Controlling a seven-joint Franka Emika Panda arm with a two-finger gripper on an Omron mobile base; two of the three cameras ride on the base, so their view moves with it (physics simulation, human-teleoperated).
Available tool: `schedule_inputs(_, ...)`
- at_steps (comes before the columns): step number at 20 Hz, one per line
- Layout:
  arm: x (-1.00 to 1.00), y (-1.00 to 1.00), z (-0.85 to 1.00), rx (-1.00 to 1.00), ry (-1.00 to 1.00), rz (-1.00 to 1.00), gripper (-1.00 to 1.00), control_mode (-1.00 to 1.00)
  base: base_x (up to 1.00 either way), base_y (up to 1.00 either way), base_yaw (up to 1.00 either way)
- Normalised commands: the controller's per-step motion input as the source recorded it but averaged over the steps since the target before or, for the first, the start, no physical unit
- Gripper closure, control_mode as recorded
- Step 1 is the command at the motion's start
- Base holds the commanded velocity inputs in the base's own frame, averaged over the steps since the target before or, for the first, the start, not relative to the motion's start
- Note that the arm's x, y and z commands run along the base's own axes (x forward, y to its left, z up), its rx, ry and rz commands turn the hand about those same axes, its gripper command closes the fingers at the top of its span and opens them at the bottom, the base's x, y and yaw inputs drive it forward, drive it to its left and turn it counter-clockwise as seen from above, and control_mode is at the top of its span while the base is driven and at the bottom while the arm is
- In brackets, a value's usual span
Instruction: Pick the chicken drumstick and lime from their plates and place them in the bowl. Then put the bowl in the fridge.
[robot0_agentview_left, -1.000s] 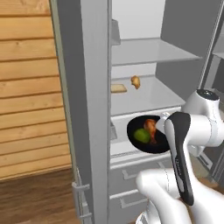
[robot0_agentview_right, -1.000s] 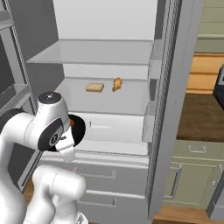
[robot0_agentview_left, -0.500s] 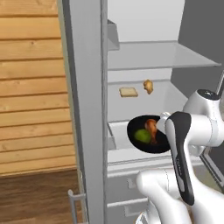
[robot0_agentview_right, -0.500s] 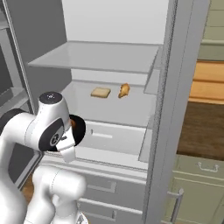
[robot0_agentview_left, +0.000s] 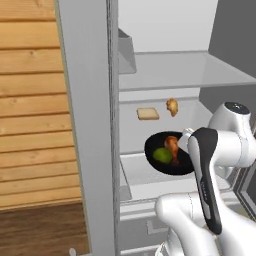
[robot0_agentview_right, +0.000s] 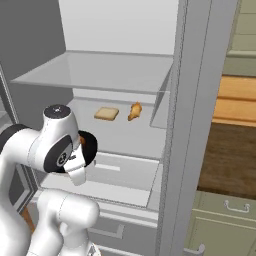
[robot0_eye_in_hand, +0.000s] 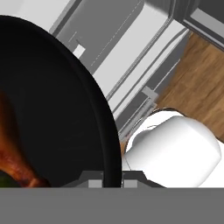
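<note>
Bowl (robot0_agentview_left: 167, 165), glossy black, cradles drumstick (robot0_agentview_left: 172, 146) and lime (robot0_agentview_left: 161, 155).

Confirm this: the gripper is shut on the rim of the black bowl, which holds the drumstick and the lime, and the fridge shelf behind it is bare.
Not quite. The shelf is not bare: a slice of bread and a small golden-brown pastry lie on it, as the left base view shows. The rest stands: the gripper is shut on the bowl rim, with drumstick and lime inside.
</note>
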Motion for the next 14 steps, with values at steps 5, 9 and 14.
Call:
schedule_inputs(5, 0.00, 0.00, 0.00, 0.00, 0.00, 0.00, 1.00, 1.00, 0.39, 0.00, -0.06)
schedule_inputs(9, 0.00, 0.00, 0.00, 0.00, 0.00, 0.00, 1.00, 1.00, 0.48, 0.00, 0.00)
schedule_inputs(14, 0.00, 0.00, 0.00, 0.00, 0.00, 0.00, 1.00, 1.00, 0.11, 0.00, 0.00)
